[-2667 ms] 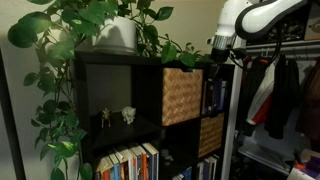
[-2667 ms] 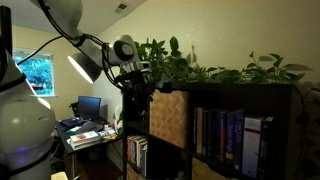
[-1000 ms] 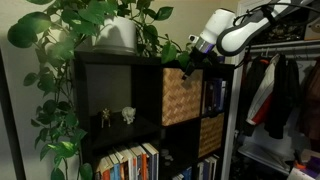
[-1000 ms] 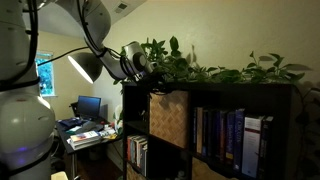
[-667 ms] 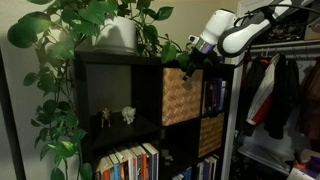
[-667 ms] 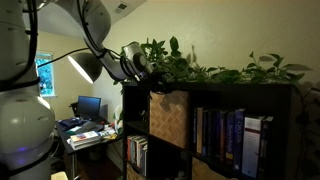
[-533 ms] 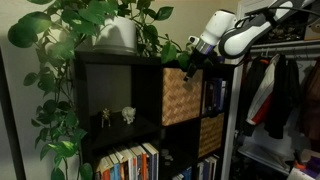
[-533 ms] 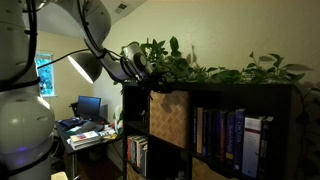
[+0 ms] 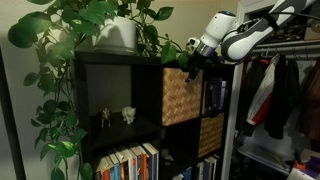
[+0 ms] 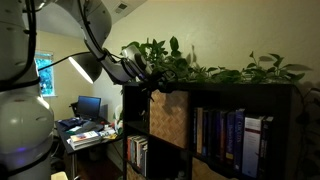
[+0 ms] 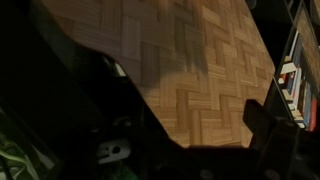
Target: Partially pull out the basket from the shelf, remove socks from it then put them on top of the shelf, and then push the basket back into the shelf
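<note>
The light tan woven basket sits in an upper cubby of the black shelf, and its checkered front also shows in an exterior view. My gripper hangs at the basket's top front edge, just under the shelf's top board; it is also seen from the side. In the wrist view the basket's weave fills the picture. The gripper is open, with its dark fingers standing on either side of the weave. The socks are hidden.
A leafy plant in a white pot stands on the shelf top, with vines along it. A darker basket fills the cubby diagonally below the tan one. Books stand beside the tan basket. A clothes rack stands alongside the shelf.
The arm came over from beside the shelf to the basket's top front edge. Over the last second it only shifted slightly. The jaws stayed open and the basket has not moved.
</note>
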You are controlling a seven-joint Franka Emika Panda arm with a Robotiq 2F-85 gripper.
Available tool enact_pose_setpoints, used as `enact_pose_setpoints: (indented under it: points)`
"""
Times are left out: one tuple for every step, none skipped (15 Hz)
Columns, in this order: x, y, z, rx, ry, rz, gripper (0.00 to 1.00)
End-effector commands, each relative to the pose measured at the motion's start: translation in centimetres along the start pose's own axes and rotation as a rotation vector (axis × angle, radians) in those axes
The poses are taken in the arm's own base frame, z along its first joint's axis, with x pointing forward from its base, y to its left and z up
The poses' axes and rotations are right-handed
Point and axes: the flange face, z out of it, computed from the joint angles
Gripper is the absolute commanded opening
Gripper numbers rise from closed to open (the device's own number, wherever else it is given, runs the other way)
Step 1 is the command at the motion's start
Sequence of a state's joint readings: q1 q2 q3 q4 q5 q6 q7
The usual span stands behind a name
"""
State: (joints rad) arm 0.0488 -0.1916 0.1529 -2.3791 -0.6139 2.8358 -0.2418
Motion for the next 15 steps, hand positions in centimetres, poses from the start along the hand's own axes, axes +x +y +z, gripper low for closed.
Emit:
enact_pose_setpoints:
  points:
    - [-0.4, 0.9, 1.8, -0.007, 0.01, -0.022, 1.0]
    - [-0.5, 0.7, 1.7, -0.003, 0.003, -0.021, 1.0]
    - [-0.6, 0.5, 1.7, 0.005, 0.0, -0.023, 1.0]
    - [-0.8, 0.3, 1.5, 0.018, -0.003, -0.023, 1.0]
    - [-0.9, 0.1, 1.4, 0.026, -0.008, -0.021, 1.0]
    - [-1.1, -0.1, 1.3, 0.038, -0.009, -0.025, 1.0]
    - [-1.3, -0.4, 1.1, 0.054, -0.018, -0.025, 1.0]
    - [-1.5, -0.7, 0.9, 0.077, -0.02, -0.032, 1.0]
    - [-1.6, -1.0, 0.6, 0.106, -0.021, -0.043, 1.0]
    - [-1.8, -1.1, 0.1, 0.131, -0.022, -0.053, 1.0]
    - [-2.0, -0.9, -0.3, 0.148, -0.022, -0.062, 1.0]
    - [-2.2, -0.8, -0.7, 0.171, -0.021, -0.069, 1.0]
    - [-2.4, -0.5, -1.0, 0.186, -0.021, -0.076, 1.0]
    - [-2.7, -0.3, -1.2, 0.193, -0.025, -0.083, 1.0]
    - [-2.8, -0.2, -1.5, 0.204, -0.03, -0.089, 1.0]
